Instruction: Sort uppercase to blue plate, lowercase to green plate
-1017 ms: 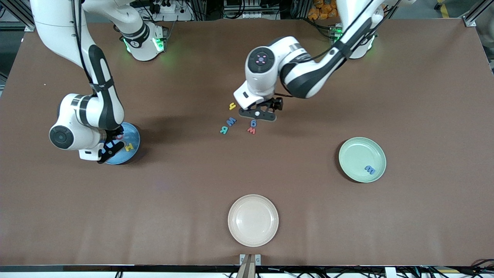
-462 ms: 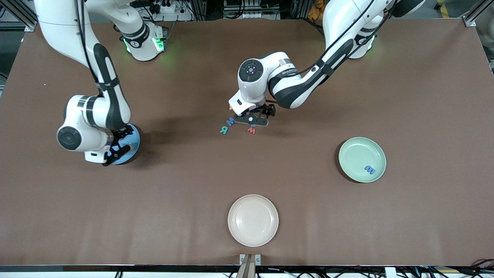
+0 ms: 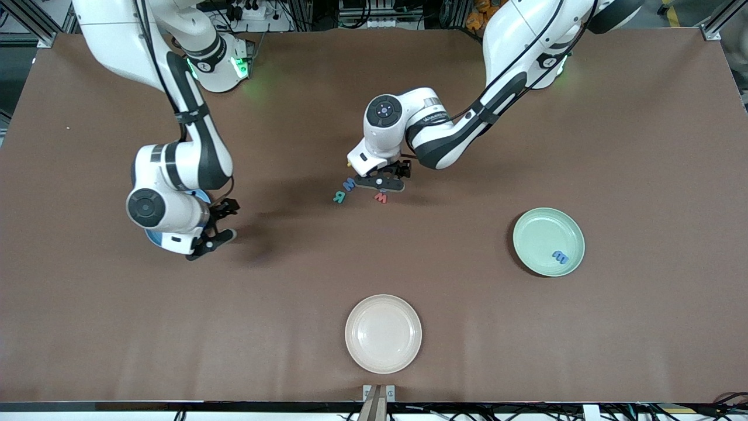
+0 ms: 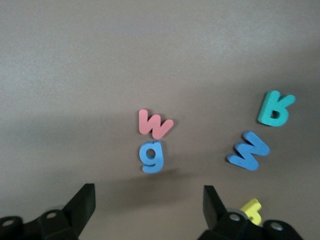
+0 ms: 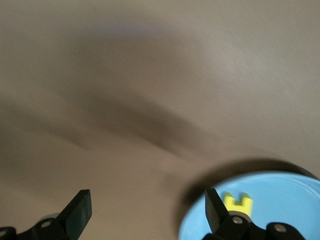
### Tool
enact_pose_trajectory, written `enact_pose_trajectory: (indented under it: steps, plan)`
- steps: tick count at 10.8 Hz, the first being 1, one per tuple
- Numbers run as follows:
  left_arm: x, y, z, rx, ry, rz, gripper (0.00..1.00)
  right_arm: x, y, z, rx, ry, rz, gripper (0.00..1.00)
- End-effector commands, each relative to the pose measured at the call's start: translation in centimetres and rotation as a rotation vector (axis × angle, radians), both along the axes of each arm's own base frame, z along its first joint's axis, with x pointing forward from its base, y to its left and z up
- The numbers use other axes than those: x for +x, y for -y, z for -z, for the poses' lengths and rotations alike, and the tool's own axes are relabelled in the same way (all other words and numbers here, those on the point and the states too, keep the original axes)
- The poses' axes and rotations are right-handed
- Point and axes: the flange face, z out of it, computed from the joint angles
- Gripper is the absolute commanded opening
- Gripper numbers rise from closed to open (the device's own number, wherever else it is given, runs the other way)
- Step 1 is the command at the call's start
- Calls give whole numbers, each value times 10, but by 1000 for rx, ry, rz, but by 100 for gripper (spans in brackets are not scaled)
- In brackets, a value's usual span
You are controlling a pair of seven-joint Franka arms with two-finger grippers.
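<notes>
My left gripper (image 3: 383, 185) hangs open, low over the loose letters at the table's middle. In the left wrist view the blue g (image 4: 152, 157) lies just ahead of the open gripper (image 4: 149, 210), touching the red w (image 4: 155, 124). The blue W (image 4: 248, 150), teal R (image 4: 275, 108) and yellow h (image 4: 251, 210) lie beside them. My right gripper (image 3: 227, 221) is open and empty beside the blue plate (image 3: 153, 238), which the arm mostly hides. A yellow H (image 5: 238, 202) lies on the blue plate (image 5: 285, 200). The green plate (image 3: 534, 234) holds one blue letter (image 3: 560, 256).
A cream plate (image 3: 383, 333) stands near the table's front edge, nearer to the camera than the letters. Bare brown table lies between the plates.
The right gripper opened and moved off the blue plate toward the table's middle. The left gripper came down nearer to the table, over the blue g, and now covers it in the front view.
</notes>
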Motion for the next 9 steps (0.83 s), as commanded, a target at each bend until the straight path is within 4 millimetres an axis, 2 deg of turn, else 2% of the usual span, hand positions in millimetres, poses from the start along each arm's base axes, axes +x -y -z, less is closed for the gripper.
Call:
enact_pose_trajectory:
  steps: [1, 4, 6, 9]
  plan:
    - [2, -3, 12, 0, 27, -8, 85, 1, -17, -12, 14, 29, 0, 100]
    - [5, -3, 24, -15, 22, -12, 77, 11, -23, -25, 23, 64, -18, 100]
    - [4, -2, 32, -4, 27, -1, 73, 10, -26, -23, 22, 59, 40, 100]
    - [2, 5, 43, 18, 47, 19, 68, -8, -79, -19, -12, 35, 302, 100]
